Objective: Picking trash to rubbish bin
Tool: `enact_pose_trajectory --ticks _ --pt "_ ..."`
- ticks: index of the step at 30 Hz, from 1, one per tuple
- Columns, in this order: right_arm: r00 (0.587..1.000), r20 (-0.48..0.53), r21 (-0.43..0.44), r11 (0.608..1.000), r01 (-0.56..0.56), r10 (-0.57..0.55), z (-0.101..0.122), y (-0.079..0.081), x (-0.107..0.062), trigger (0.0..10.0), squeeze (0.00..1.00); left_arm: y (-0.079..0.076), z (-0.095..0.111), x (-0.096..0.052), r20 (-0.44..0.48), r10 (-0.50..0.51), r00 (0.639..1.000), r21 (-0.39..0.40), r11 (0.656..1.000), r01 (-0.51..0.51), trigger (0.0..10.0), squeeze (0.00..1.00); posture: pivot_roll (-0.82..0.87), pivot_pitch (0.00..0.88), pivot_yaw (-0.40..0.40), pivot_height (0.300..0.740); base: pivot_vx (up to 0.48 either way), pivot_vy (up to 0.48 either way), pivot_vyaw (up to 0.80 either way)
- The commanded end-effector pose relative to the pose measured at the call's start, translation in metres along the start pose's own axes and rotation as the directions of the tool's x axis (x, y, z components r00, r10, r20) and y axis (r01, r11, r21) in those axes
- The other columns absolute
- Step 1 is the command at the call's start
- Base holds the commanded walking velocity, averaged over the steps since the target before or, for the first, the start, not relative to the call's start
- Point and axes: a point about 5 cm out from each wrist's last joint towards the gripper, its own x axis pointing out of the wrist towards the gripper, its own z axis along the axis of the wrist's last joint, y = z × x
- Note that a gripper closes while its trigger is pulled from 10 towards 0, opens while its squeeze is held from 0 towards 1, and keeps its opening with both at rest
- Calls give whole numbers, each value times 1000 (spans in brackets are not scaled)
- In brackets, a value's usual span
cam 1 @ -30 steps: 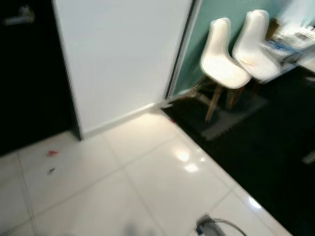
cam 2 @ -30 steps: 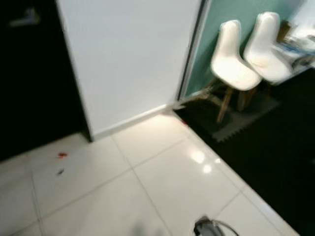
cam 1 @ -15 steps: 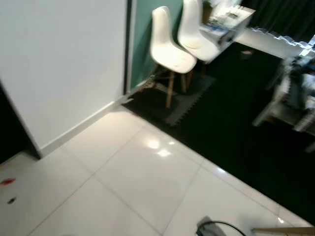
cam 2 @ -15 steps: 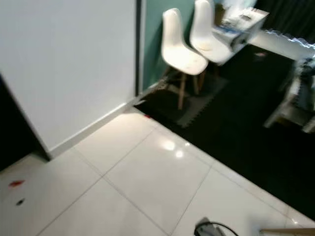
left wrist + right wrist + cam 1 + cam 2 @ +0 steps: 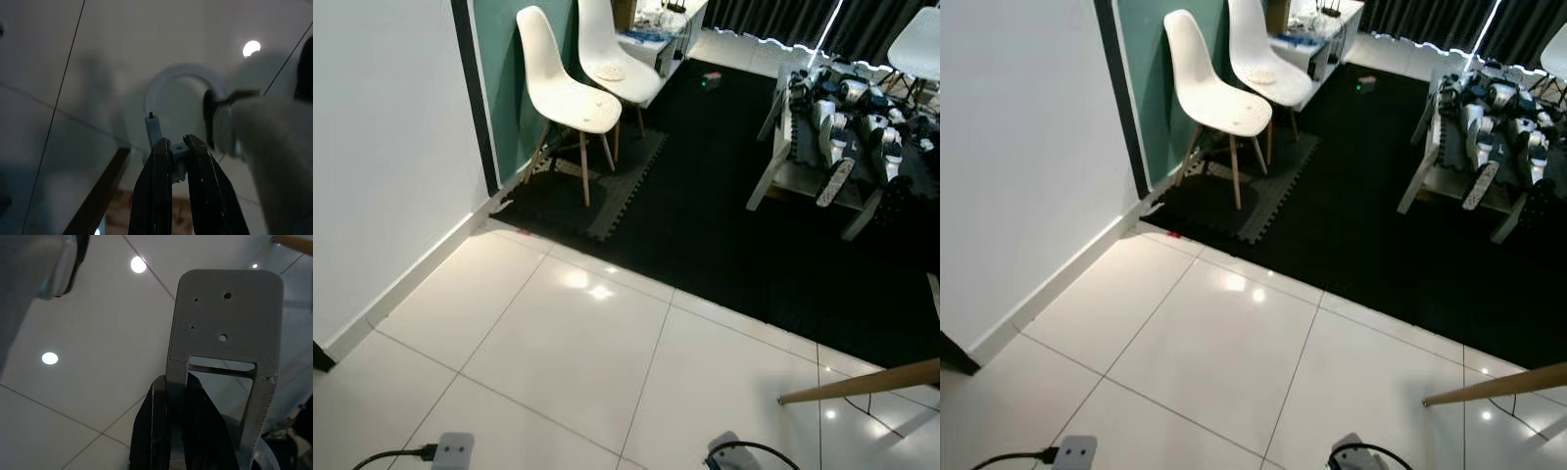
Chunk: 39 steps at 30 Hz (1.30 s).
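Standing here, I'd say it is carrying the pieces it holds, turning right towards the bin: head tipped down over the white tiles point(image 5: 570, 345) and the black mat point(image 5: 705, 230), no bin anywhere in front of it. The only other likely trash I can pick out is a tiny red scrap point(image 5: 1173, 234) on the tiles right at the mat's edge, near the front chair point(image 5: 568, 96) (too small to name).

Both arms hang low over the floor. The left gripper point(image 5: 176, 146) has its jaws nearly together, and they look pinched on a small pale piece point(image 5: 178, 155) at the tips; what sort of rubbish that is I can't say. The right gripper point(image 5: 172, 390) has its jaws close together too, with a grey plate point(image 5: 225, 318) standing up at them. It looks held.

Next, I'd judge, it must walk up to the scrap, bend, and free one gripper to open over it, then find the bin.
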Motion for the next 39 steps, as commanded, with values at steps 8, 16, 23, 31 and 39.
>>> enact_pose_trajectory --ticks 8,16,23,31,39 --pt "993 100 166 985 53 -70 28 -24 0 10000 0 6 9 0 23 -3 1000 22 1000 3 10000 0 110 82 -22 740 0 -472 0" --pt "997 57 156 987 38 -47 25 -22 0 10000 0 6 17 1 42 -10 999 26 1000 9 10000 0 105 83 -18 740 0 -469 -785" --pt "1000 -18 163 986 28 -25 1 -15 0 10000 0 6 15 1 37 -8 999 19 1000 8 10000 0 99 89 -19 740 0 -134 -786" --pt "997 -67 204 977 55 -42 -15 -18 -1 10000 0 8 12 0 32 -6 999 19 1000 6 10000 0 97 92 -17 740 0 0 -788" --pt "989 85 291 952 90 -120 26 -41 -1 10000 0 11 23 0 76 5 997 24 1000 -6 10000 0 87 98 -13 740 0 0 -788"
